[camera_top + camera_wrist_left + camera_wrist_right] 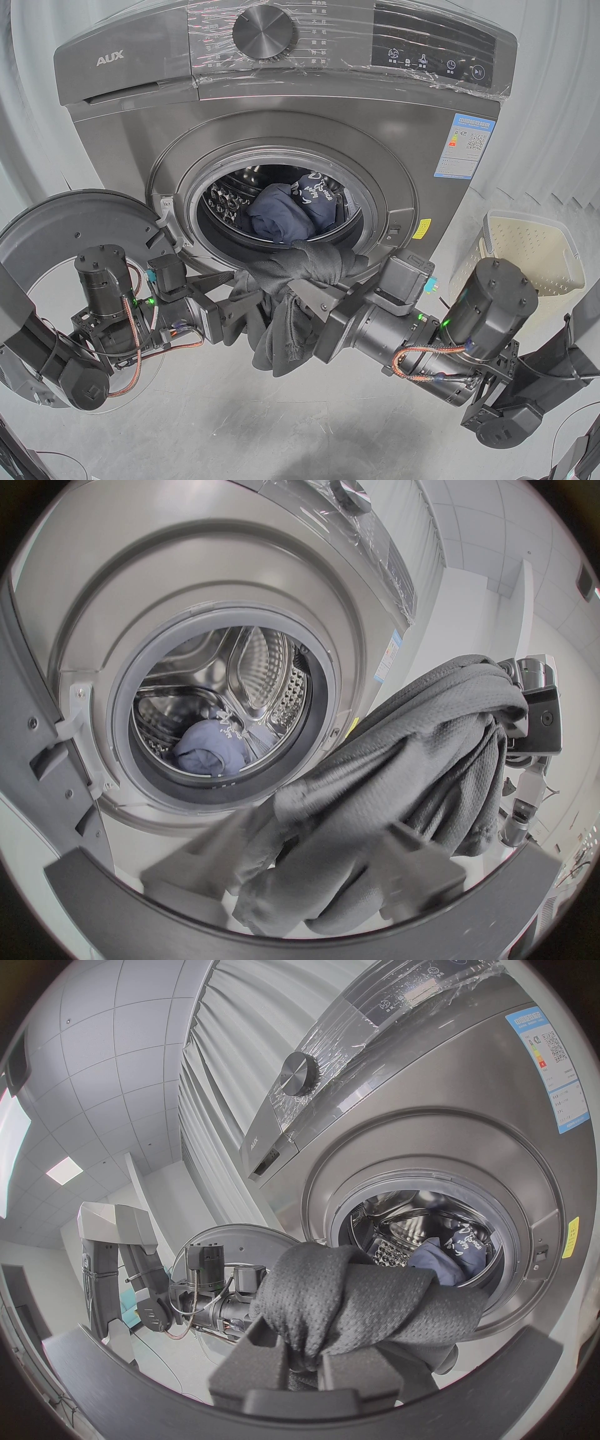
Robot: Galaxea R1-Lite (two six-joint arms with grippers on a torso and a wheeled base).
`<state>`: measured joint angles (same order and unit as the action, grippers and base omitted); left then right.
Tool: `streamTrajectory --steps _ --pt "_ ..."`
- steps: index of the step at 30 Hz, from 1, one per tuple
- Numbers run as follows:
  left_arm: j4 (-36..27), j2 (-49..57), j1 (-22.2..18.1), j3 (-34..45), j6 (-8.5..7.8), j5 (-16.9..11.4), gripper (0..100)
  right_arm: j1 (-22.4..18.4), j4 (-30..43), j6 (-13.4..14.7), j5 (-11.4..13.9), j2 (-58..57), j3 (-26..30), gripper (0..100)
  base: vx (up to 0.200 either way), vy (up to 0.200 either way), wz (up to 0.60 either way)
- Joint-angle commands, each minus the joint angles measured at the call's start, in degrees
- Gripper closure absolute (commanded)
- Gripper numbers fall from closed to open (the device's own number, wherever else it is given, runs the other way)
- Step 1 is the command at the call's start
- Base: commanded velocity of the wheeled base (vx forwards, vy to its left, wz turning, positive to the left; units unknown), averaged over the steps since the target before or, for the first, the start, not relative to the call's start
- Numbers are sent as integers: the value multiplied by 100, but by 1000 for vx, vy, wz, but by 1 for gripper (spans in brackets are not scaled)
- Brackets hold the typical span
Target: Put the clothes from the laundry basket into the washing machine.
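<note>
Washing machine is seen open with a navy garment in its drum, a laundry basket beside it, and a grey garment at the opening's lower rim, grasped by the right hand; the left hand's grip cannot be told.

You're in what looks like a lab or test room staged as a laundry corner: a front-loading washing machine with plastic film over its control panel, pleated curtains behind, and an office-style tiled ceiling with a panel light.
</note>
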<state>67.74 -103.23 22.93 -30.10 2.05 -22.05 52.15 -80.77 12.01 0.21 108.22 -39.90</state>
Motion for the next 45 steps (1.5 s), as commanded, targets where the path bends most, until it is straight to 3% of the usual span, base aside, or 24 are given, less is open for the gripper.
streamTrajectory --steps 1,6,10,13,23,30,37,43,44,45 --pt "283 -110 106 101 15 96 100 -3 -88 -14 6 24 79 100 0 0 0" --pt "793 -4 247 408 24 201 100 -21 -96 -5 -3 50 88 100 0 0 0" --pt "1681 216 370 1059 33 272 100 -135 -96 -14 -3 130 123 100 0 0 0" --pt "1848 242 396 1059 -20 368 100 -241 -105 -23 -3 226 123 100 0 0 0" --pt "2111 321 581 980 59 351 100 -346 -96 -41 -205 297 114 100 0 0 0" --pt "2120 427 642 927 85 324 100 -443 -96 -49 -205 393 105 100 0 0 0" --pt "2120 488 642 725 270 386 100 -408 -96 -58 -205 543 96 100 0 0 0" --pt "2120 497 642 681 270 395 100 -416 -105 -58 -205 578 96 100 0 0 0" --pt "2120 497 642 672 270 404 100 -416 -96 -58 -205 578 114 0 0 0 0" --pt "2120 497 642 654 279 404 100 -416 -105 -58 -205 587 123 0 0 0 0"
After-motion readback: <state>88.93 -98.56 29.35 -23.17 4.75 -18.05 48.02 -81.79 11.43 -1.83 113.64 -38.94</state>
